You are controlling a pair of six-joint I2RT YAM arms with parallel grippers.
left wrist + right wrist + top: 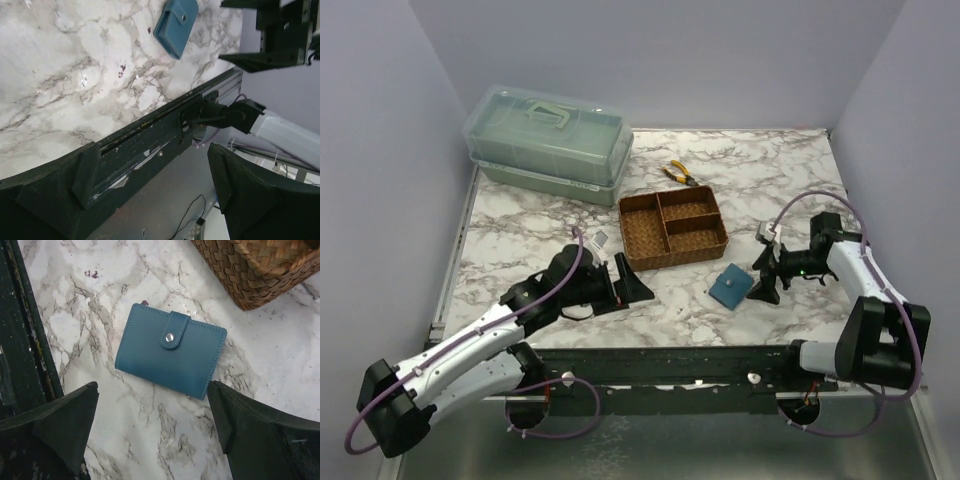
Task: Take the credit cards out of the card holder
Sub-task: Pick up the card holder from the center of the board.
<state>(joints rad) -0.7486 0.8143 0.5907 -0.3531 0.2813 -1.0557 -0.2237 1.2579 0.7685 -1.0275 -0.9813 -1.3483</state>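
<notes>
Right pincer [151, 386] released, jaws wide and empty, poised over the holder [170, 365]. Holder flat on the table [75, 315], directly below and between the two fingers, touching neither. Shut, with its strap [178, 324] fastened by a metal snap [170, 337]. Tray [235, 275] just beyond the holder, apart from it. Left pincer [153, 150] likewise released and empty, holder well ahead of it.

No cards in view; presumably inside.

Teal leather-like skin, stitched edges, rounded corners, squarish outline. Glossy marbled table. Brown woven tray.

Probably light, thin and somewhat pliant, apt to slide on the smooth slab and hard to pinch while lying flat. Best taken across two opposite edges, or pinned with one pincer and unsnapped with the other at the strap's free end. Cards likely stiff, slick and snug in their slots.
</notes>
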